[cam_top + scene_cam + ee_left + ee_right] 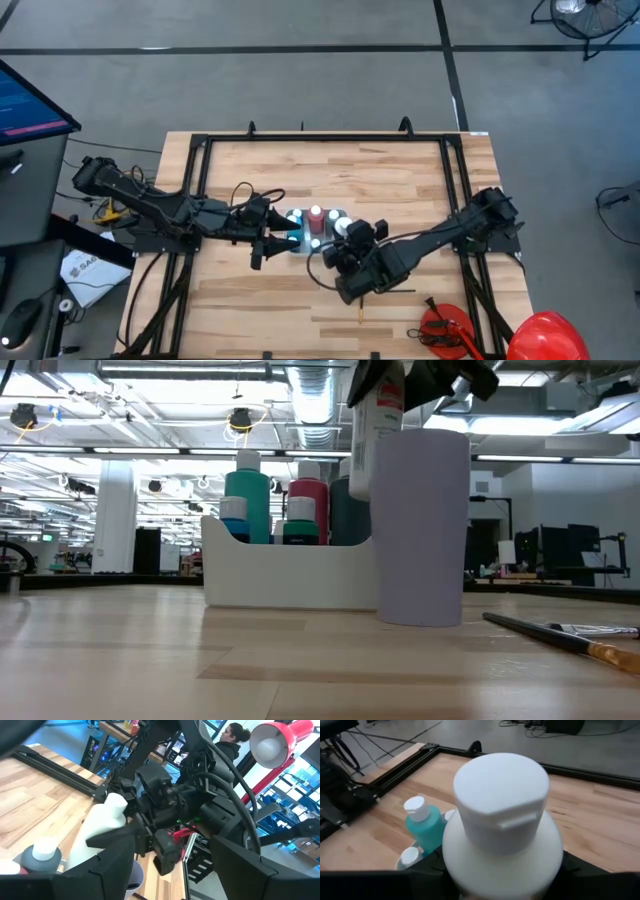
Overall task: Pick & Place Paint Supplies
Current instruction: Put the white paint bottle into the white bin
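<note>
In white caddy (285, 580), teal bottle (246, 500), red bottle (309, 505)

The desk (400, 180) is pale butcher-block wood, its strips smooth with a soft satin sheen, and is framed by matt black metal rails (330, 138). The white caddy (290, 582) looks like smooth matt plastic. The white bottle (502, 837) has a plastic body and a flip cap (501, 795) with a faintly grainy, dull finish. The light blue bottle (425, 827) is glossier plastic under a white cap. A paper-like red label (388, 398) wraps the raised bottle. The brush (565, 638) has a dark lacquered handle. The red dome (548, 335) shines like hard plastic.
</note>
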`<state>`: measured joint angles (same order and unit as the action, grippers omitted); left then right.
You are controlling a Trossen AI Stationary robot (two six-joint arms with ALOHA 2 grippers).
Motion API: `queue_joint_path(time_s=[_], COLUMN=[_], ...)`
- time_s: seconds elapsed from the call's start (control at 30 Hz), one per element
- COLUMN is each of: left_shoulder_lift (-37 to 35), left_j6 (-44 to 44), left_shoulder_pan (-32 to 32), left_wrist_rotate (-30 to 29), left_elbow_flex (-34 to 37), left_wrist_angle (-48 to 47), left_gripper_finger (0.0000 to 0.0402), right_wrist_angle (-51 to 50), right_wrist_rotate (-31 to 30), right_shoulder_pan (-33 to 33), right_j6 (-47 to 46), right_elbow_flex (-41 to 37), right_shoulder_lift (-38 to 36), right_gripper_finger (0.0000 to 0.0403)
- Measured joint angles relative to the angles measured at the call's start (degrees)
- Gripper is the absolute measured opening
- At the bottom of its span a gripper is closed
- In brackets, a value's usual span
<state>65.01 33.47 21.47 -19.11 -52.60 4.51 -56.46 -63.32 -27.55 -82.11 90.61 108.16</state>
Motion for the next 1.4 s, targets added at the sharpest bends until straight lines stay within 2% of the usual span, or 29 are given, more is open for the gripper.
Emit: queue_joint_path(time_s=[0.4, 0.7, 1.13, 1.4], left_shoulder_lift=[0.0, 0.0, 0.0, 0.0], left_j6=[0.0, 0.0, 0.4, 0.5], left_shoulder_pan=[0.0, 0.0, 0.0, 0.0], left_wrist_rotate=[0.3, 0.4, 0.7, 0.9], left_elbow_flex=[0.0, 0.0, 0.0, 0.0], left_wrist_angle=[0.0, -0.1, -0.6, -0.6], left_gripper_finger=[0.0250, 0.0250, 0.0250, 0.0250], right_wrist_angle=[3.5, 5.1, 3.1, 2.9], right_wrist_rotate=[1.4, 3.5, 3.4, 6.1], right_shoulder_pan=[1.0, 0.8, 2.0, 1.8], right_j6=[3.2, 0.8, 0.0, -2.7], right_elbow_flex=[0.1, -0.1, 0.1, -0.1], right_shoulder_lift=[1.2, 5.8, 6.5, 9.5], right_gripper_finger=[0.0171, 0.0171, 0.0171, 0.0171])
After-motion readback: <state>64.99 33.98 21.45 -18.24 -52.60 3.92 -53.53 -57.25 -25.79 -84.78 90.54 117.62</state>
